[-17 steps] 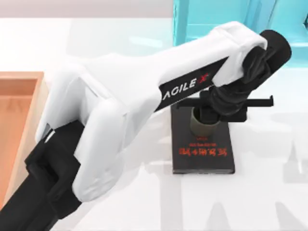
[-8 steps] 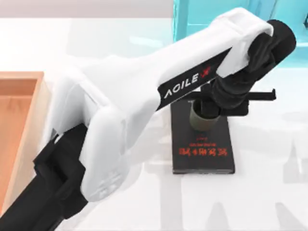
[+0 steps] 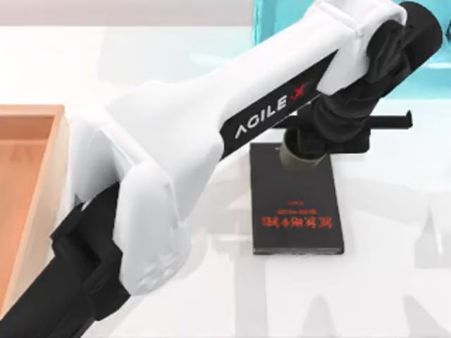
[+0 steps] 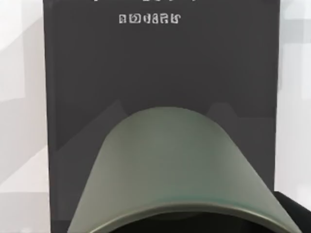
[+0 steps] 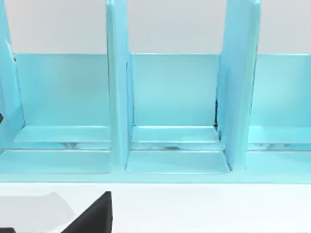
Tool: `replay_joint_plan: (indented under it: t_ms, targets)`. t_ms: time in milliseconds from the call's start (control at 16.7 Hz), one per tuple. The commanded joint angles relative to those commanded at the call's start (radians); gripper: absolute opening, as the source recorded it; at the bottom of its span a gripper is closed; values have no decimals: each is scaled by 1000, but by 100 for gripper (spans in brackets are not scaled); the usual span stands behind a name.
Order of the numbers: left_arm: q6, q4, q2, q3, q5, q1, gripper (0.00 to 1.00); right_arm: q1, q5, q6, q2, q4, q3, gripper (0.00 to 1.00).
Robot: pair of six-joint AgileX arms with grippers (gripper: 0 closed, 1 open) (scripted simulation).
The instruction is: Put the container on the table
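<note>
- Tray (image 3: 28, 183), wooden, at left edge of the top view; well apart from the work, no obstruction.
- Left gripper (image 3: 304, 144) clamped on the container (image 3: 299, 160), centre-right, over the far end of the black book (image 3: 297, 211).
- Risk: releasing here would likely land the cup on the book, not the table (image 3: 394, 282); bare tabletop lies right of the book.
- Shelf (image 3: 282, 35), turquoise, upper right, close behind the wrist; possible collision.
- Right gripper: state cannot be told.
</note>
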Motion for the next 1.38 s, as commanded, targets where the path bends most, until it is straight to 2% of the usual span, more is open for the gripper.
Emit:
replay_joint_plan:
  t_ms: [240,1140,1380]
  targets:
    - [19,9,-26,-34,17,19,0,0,0,0,0,0,0,100]
    - [175,11,-435,-598,215,212,0,0,0,0,0,0,0,100]
    - [211,10,-496,-674,252,251,0,0,0,0,0,0,0,100]
